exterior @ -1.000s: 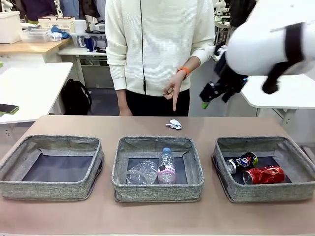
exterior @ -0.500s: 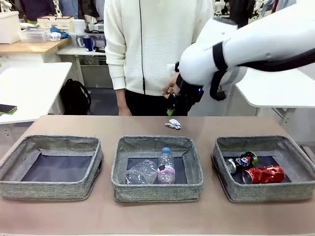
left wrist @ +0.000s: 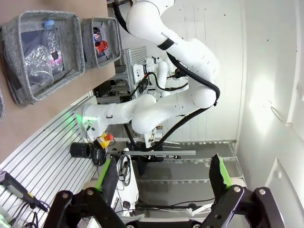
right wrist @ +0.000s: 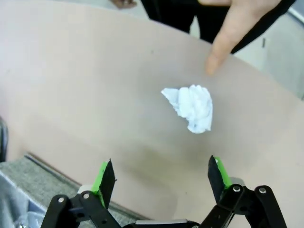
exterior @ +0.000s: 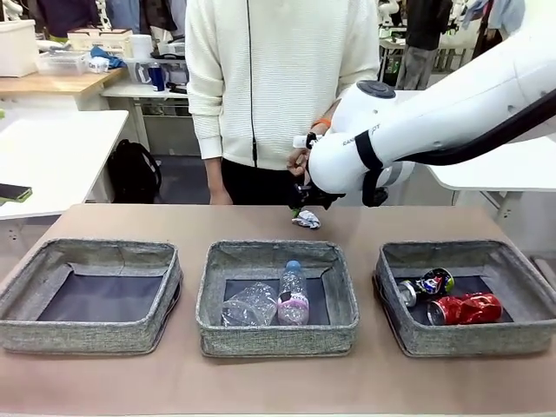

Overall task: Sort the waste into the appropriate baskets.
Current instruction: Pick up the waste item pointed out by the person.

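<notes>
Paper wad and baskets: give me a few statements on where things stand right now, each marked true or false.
1. The small white paper wad lies on the bare table, outside every basket. True.
2. The right end effector is shut on the wad. False: its fingers stand open, with the wad ahead of them and apart.
3. The middle basket holds the clear bottle with pink label and blue cap and the clear label-less bottle. True.
4. The left basket holds the red can. False: the red can lies with the dark blue can in the right basket.
5. A person's finger points down near the wad. True.
</notes>
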Action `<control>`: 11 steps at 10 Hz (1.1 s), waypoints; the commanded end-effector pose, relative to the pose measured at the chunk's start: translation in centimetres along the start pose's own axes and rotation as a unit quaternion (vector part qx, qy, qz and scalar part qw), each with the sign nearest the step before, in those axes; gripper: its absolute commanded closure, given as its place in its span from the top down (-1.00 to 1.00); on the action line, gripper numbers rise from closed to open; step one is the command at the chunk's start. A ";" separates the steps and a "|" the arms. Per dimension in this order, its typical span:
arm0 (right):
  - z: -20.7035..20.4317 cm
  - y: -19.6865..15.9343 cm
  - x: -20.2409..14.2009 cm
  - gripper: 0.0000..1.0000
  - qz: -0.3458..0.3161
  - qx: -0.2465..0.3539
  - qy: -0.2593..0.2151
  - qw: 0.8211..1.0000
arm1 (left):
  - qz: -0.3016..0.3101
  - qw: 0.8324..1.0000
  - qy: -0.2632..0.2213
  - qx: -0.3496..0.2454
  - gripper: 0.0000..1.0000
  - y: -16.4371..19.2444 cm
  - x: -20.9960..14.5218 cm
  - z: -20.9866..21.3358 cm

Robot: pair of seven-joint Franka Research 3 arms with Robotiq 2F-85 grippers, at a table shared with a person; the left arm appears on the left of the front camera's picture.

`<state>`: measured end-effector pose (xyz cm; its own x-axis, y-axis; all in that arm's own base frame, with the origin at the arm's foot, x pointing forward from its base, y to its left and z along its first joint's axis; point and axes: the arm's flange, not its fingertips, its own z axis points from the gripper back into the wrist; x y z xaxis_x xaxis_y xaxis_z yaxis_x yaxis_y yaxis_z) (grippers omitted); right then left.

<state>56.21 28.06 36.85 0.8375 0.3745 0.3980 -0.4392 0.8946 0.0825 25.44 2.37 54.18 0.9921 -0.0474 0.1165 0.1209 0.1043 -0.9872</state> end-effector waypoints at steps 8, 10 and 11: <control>-3.9 -1.9 1.6 1.00 -0.018 0.024 -0.057 0.998 | -0.011 1.000 -0.001 -0.011 1.00 -0.3 0.0 -0.2; -4.1 -2.2 1.6 1.00 -0.029 -0.001 -0.055 0.998 | -0.011 1.000 -0.001 -0.011 1.00 -0.3 0.0 -0.2; -3.9 -2.3 1.4 1.00 -0.031 -0.014 -0.049 0.998 | -0.011 1.000 -0.001 -0.011 1.00 -0.3 0.0 -0.2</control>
<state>59.87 27.00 33.33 0.8244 0.3079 0.4750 -0.4081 0.9047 0.1219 25.44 2.38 54.18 0.9921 -0.0473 0.1165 0.1208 0.1040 -0.9872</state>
